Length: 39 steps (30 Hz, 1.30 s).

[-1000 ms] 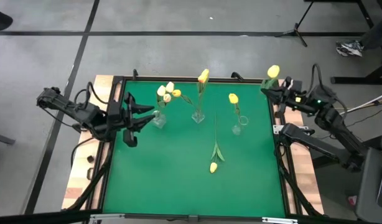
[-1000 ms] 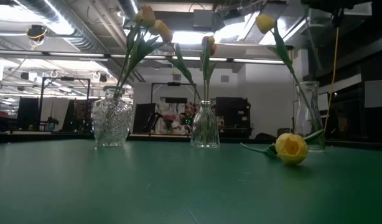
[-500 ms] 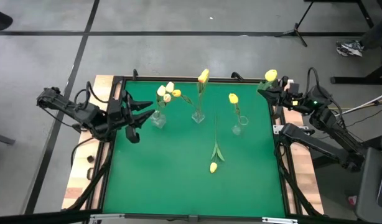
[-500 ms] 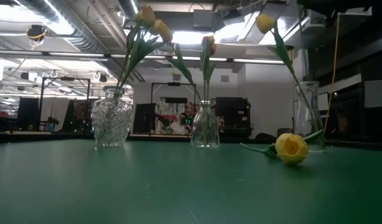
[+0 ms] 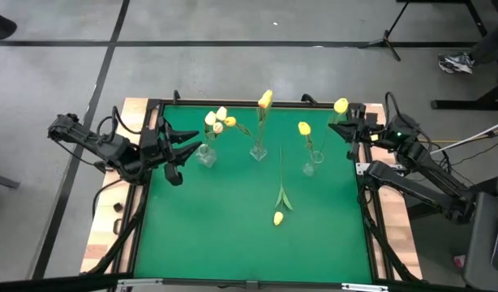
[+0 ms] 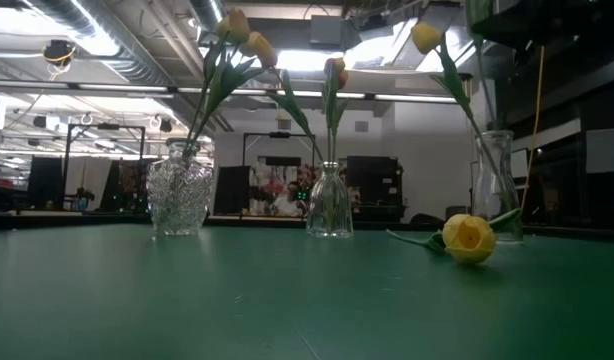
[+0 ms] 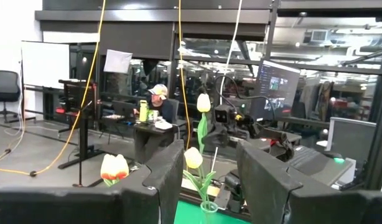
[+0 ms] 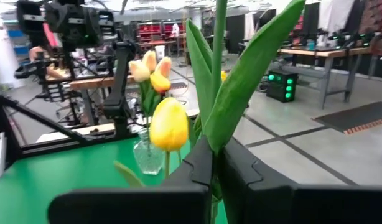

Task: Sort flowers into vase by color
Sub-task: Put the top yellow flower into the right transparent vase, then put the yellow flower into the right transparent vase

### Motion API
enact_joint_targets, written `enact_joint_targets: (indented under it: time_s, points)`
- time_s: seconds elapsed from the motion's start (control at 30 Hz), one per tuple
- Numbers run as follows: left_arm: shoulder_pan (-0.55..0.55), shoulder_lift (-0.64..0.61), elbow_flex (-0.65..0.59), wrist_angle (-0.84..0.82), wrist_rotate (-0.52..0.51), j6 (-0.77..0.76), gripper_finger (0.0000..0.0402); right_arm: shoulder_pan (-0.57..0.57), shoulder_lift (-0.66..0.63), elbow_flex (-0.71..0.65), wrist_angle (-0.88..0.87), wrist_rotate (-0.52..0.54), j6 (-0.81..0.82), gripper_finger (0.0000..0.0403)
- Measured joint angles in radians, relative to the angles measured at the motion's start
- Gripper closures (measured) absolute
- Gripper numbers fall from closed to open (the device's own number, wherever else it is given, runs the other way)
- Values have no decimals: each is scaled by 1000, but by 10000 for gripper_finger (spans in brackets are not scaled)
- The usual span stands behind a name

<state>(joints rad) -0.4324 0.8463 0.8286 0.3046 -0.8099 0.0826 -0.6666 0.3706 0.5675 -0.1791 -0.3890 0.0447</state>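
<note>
Near the lower centre of the high view, one yellow tulip [image 5: 278, 217] lying flat on the green mat [image 5: 233, 235], bud toward the bottom of the frame, stem running up toward the vases; in the low view, the same bud at right of centre, resting on the mat. Farther up, three glass vases in a row across the upper part of the mat: left vase [image 5: 207, 156] with several white and yellow tulips [image 5: 218, 122], middle vase [image 5: 258, 151] with an orange-yellow tulip [image 5: 265, 99], right vase [image 5: 311, 166] with one yellow tulip [image 5: 304, 128]. At the left edge of the mat, left gripper [image 5: 186, 148] with fingers spread and nothing between them, tips just beside the left vase. At the upper right edge, right gripper [image 5: 351, 122] pinching the stem of a yellow tulip held in the air [image 5: 341, 105], bud above the mat near the right vase; in the right wrist view, fingers [image 8: 200, 163] pressed together on the green stem and leaf. Beyond the table, in the left wrist view, a person seated at a desk [image 7: 158, 106].
</note>
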Motion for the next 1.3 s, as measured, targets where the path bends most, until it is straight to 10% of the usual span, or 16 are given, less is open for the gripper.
enact_joint_targets:
  time_s: [0.9, 1.3]
  points:
    - [0, 0, 0, 0, -1, -2, 256, 0, 0, -5, -118, -66, -26, 208]
    - [0, -4, 0, 0, -19, -1, 256, -2, -24, 186, -317, 41, -81, 192]
